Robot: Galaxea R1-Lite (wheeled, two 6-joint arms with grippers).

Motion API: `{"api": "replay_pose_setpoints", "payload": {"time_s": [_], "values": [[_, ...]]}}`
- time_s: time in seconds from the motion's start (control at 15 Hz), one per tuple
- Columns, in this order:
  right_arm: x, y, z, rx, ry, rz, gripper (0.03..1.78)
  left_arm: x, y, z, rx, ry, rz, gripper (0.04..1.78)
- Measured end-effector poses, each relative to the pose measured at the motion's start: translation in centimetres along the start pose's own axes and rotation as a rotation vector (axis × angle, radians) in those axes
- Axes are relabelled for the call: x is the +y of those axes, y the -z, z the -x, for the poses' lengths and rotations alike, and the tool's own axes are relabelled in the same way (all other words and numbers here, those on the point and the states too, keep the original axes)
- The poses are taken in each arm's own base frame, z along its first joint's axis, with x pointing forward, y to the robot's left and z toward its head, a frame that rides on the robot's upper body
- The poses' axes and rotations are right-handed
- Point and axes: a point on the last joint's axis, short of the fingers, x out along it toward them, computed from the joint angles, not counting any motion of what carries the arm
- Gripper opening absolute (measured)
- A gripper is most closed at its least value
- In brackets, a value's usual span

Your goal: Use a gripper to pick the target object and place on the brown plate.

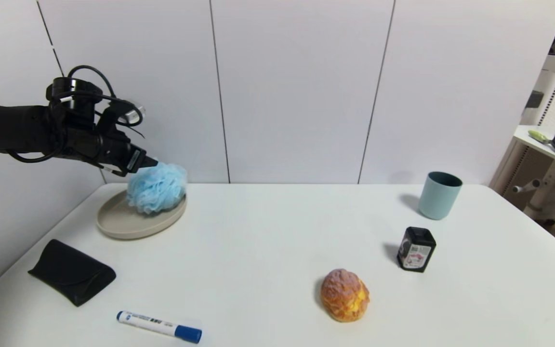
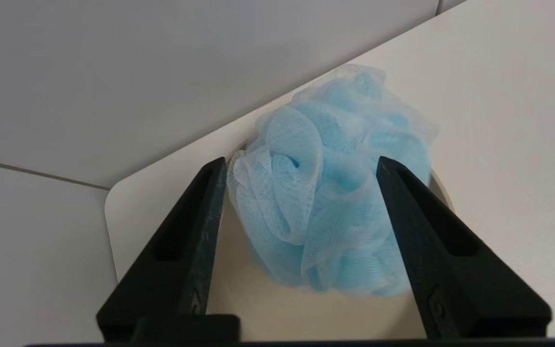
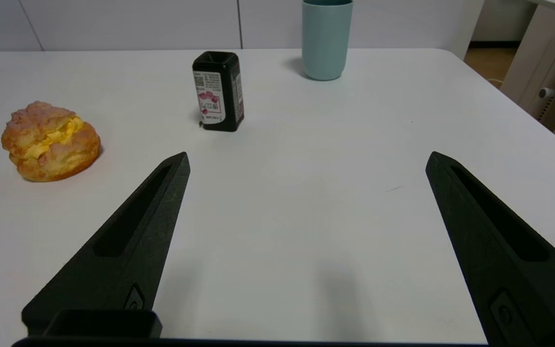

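The light-blue mesh pouf (image 1: 157,188) rests on the beige plate (image 1: 118,224) at the table's far left. My left gripper (image 1: 154,161) hovers just above and left of the pouf, fingers open. In the left wrist view the pouf (image 2: 335,193) sits on the plate (image 2: 258,308), with the gripper (image 2: 301,164) tips flanking its sides and not squeezing it. My right gripper (image 3: 306,159) is wide open and empty, low over bare table on the right side; it does not show in the head view.
A black pouch (image 1: 72,272) and a blue-capped marker (image 1: 158,326) lie at the front left. A cream-puff bun (image 1: 345,295), a black bottle (image 1: 416,249) and a teal cup (image 1: 440,195) stand on the right. A wall runs behind the plate.
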Motion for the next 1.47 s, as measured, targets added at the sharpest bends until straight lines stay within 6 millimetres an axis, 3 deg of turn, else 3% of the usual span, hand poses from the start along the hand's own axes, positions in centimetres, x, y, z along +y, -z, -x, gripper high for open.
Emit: {"api": "replay_pose_setpoints", "payload": {"time_s": [0.2,0.4,0.53,0.73,1.13,1.27,1.47], "values": [[0.0,0.0,0.0,0.001,0.000,0.000,1.69,0.2,0.6,0.5,0.018,-0.004,0.011,1.34],[0.0,0.0,0.0,0.000,0.001,0.000,1.69,-0.3,0.9,2.6,0.034,0.000,0.018,1.45],[0.0,0.0,0.0,0.000,0.001,0.000,1.69,-1.2,1.1,5.5,0.042,0.004,0.020,1.51],[0.0,0.0,0.0,0.000,0.001,0.000,1.69,-3.7,3.1,11.0,0.053,0.009,0.025,1.57],[0.0,0.0,0.0,0.000,0.001,0.000,1.69,-11.2,10.6,21.7,-0.065,-0.010,0.101,1.64],[0.0,0.0,0.0,0.001,0.001,0.000,1.69,-13.8,14.6,23.9,-0.123,-0.021,0.128,1.66],[0.0,0.0,0.0,0.001,0.000,0.000,1.69,-17.1,20.4,25.5,-0.252,-0.066,0.178,1.67]]}}
